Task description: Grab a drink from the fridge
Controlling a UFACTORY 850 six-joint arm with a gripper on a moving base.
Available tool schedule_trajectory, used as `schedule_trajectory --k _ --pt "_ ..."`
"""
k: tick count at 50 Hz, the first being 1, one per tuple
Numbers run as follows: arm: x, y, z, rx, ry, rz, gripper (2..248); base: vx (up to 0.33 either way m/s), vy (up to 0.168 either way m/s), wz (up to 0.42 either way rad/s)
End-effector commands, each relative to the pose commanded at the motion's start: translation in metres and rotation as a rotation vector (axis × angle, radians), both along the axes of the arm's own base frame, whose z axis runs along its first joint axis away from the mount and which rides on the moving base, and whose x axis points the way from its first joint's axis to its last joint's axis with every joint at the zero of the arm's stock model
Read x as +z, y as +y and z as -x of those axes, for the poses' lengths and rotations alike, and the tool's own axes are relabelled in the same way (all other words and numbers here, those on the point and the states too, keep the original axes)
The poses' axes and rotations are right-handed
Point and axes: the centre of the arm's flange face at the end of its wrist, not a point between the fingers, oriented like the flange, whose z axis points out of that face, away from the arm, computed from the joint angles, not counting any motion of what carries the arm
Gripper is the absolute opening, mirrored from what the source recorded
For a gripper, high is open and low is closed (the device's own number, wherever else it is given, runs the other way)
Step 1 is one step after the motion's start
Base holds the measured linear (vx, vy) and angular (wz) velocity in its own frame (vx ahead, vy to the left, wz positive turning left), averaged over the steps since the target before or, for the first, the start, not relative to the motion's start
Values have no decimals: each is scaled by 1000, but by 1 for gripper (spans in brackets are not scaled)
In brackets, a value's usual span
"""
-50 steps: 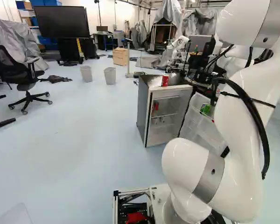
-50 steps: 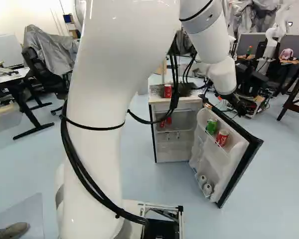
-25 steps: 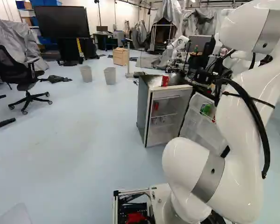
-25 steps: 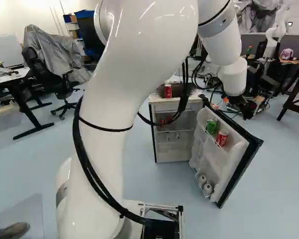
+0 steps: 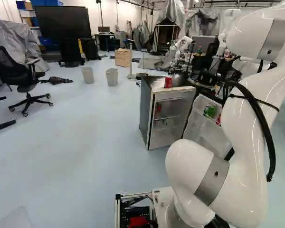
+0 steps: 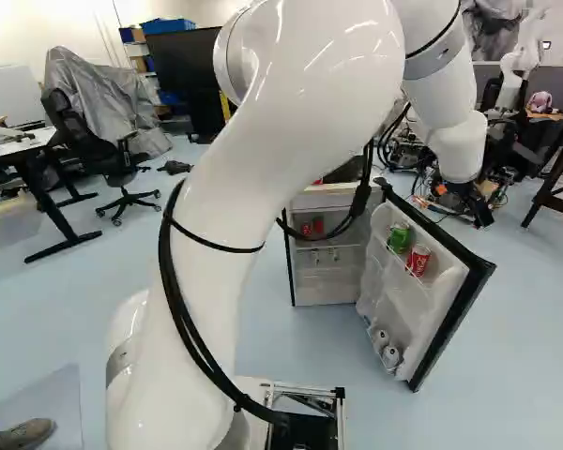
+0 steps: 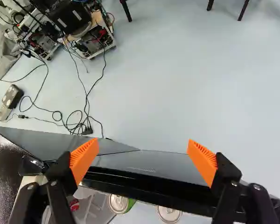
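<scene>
Left of the open fridge door [image 6: 432, 314], the fridge [image 5: 146, 111] bears a red can [image 5: 168, 82], plain in the left base view but mostly hidden by the arm [image 6: 291, 112] in the right. Also left of the door, inner red cans [image 6: 318, 226] stand inside. The door's upper shelf holds a green can [image 6: 399, 236] and, right of it, a red-and-white can [image 6: 418, 260], both likely targets; only the right base view shows the pale cans [image 6: 391, 356] in its lower rack. The gripper [image 7: 143, 161] hangs near the door's top edge, fingers wide, holding nothing. If it drops here, a finger could strike that edge and swing the door, because the shelf cans lie on its inner side. An off-centre grasp could topple one can into its neighbour. The wrist view alone shows both shelf cans' lids.
</scene>
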Motion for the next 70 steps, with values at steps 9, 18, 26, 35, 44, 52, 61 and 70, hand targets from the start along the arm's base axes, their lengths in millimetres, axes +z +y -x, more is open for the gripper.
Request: schedule_trajectory --k 9,18,26,35,44,52,61,70 --pt "-3 -14 1 -6 4 -17 247 0 0 0" --pt "-10 -24 1 -7 13 -41 247 0 0 0" --pt "-21 -25 0 -1 30 -73 247 0 0 0" --pt "-34 -25 -1 8 50 -111 247 0 0 0" --pt "-47 -25 -2 16 69 -148 247 0 0 0" --pt "-52 -24 -2 23 80 -172 247 0 0 0" --pt "-54 -22 -1 30 91 -197 247 0 0 0" --pt "-54 -19 3 34 102 -222 247 0 0 0"
